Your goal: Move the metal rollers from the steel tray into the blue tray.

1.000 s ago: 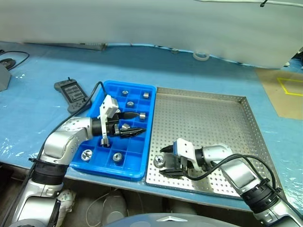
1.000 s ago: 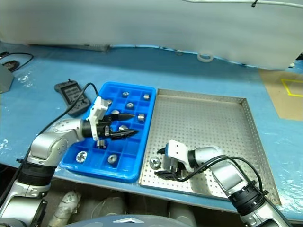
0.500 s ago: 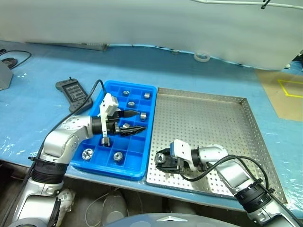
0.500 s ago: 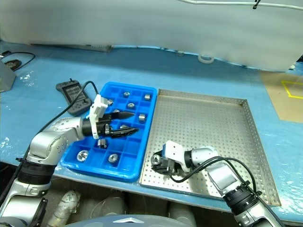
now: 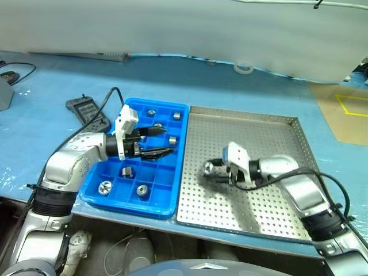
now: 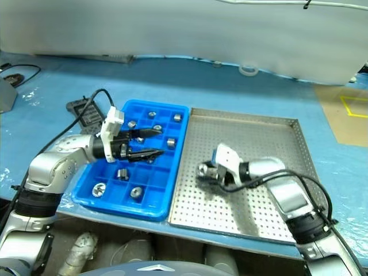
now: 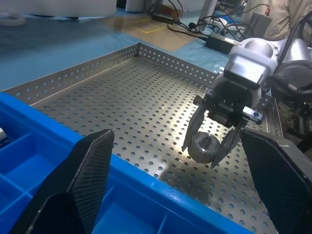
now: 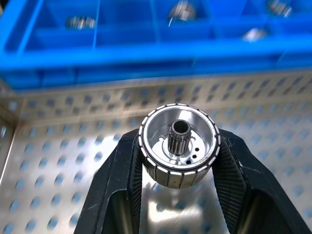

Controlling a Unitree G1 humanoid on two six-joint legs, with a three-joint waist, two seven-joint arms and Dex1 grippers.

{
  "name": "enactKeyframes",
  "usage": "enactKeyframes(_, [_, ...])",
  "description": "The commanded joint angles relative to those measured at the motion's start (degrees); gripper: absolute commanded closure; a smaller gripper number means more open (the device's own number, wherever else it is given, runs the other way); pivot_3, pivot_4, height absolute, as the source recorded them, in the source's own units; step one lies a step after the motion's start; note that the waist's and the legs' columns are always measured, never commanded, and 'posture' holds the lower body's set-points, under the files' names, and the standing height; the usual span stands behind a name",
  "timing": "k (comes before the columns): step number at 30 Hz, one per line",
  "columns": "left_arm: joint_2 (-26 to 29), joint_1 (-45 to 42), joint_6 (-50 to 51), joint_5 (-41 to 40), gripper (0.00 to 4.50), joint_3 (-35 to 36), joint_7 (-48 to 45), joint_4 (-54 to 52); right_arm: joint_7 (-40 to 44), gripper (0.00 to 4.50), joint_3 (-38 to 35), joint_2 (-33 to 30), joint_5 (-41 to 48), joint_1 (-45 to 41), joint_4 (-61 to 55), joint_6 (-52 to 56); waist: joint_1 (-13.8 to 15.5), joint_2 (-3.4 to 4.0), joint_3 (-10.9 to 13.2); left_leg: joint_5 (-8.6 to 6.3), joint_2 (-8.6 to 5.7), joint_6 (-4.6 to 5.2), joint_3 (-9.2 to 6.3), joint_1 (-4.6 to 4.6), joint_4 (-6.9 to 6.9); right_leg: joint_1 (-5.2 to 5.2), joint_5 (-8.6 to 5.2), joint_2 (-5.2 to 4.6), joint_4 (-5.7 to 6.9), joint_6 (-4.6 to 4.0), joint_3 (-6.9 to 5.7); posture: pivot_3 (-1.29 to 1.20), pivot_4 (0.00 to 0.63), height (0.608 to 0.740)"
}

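My right gripper [image 5: 210,169] is shut on one metal roller [image 8: 179,144], a shiny ribbed ring with a centre hub. It holds the roller just above the steel tray [image 5: 259,138], over the tray's left part near the blue tray [image 5: 180,150]. The left wrist view shows that roller [image 7: 204,146] pinched between the black fingers [image 7: 193,132]. Several more rollers [image 5: 141,189] lie in the blue tray's compartments. My left gripper [image 5: 161,142] hovers open over the blue tray's middle, pointing toward the steel tray, with nothing between its fingers.
A black remote [image 5: 86,110] lies left of the blue tray. A tape roll [image 5: 244,68] sits at the back by the white sheet. Brown board with yellow tape [image 5: 351,106] lies to the right.
My right gripper closed on the roller at the steel tray's near left corner, then lifted it up and farther into the tray. My left gripper stayed open over the blue tray.
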Motion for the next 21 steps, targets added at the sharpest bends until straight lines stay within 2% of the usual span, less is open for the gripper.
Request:
enactKeyframes(1, [1.7, 0.4, -2.2, 0.6, 0.16, 2.9, 0.0, 0.1, 0.9, 2.88, 1.6, 2.2, 1.4, -3.5, -2.1, -0.7, 0.2, -0.04, 0.0, 0.07, 0.02, -0.11, 0.00, -0.04, -0.03, -0.05, 0.00, 0.01, 0.02, 0.00, -0.04, 0.04, 0.150, 0.740])
enactKeyframes(10, [9.4, 14.4, 0.5, -2.9, 0.16, 10.8, 0.5, -12.0, 6.6, 2.88, 8.2, 7.6, -0.4, -10.1, 7.8, -6.8, 1.7, -0.15, 0.1, -0.11, -0.03, -0.28, -0.05, -0.27, -0.03, -0.17, -0.06, -0.06, 0.01, -0.11, -0.20, 0.22, 0.150, 0.740])
enactKeyframes(17, [8.8, 19.2, 4.7, -6.2, 0.16, 15.5, 8.8, -19.4, 8.9, 2.88, 10.9, 12.9, -3.1, -14.6, 17.1, -13.9, 5.4, -0.08, 0.1, -0.09, 0.04, -0.33, -0.11, -0.19, -0.02, -0.13, -0.08, -0.08, 0.17, -0.13, -0.33, 0.32, 0.150, 0.740])
enactKeyframes(21, [8.9, 21.3, 6.4, -7.8, 0.16, 17.0, 11.8, -22.5, 10.7, 2.88, 11.4, 12.8, -3.7, -14.4, 18.5, -15.9, 6.8, -0.09, 0.2, -0.06, -0.03, -0.39, -0.11, -0.20, -0.01, -0.12, -0.08, -0.15, 0.16, -0.13, -0.31, 0.34, 0.150, 0.740])
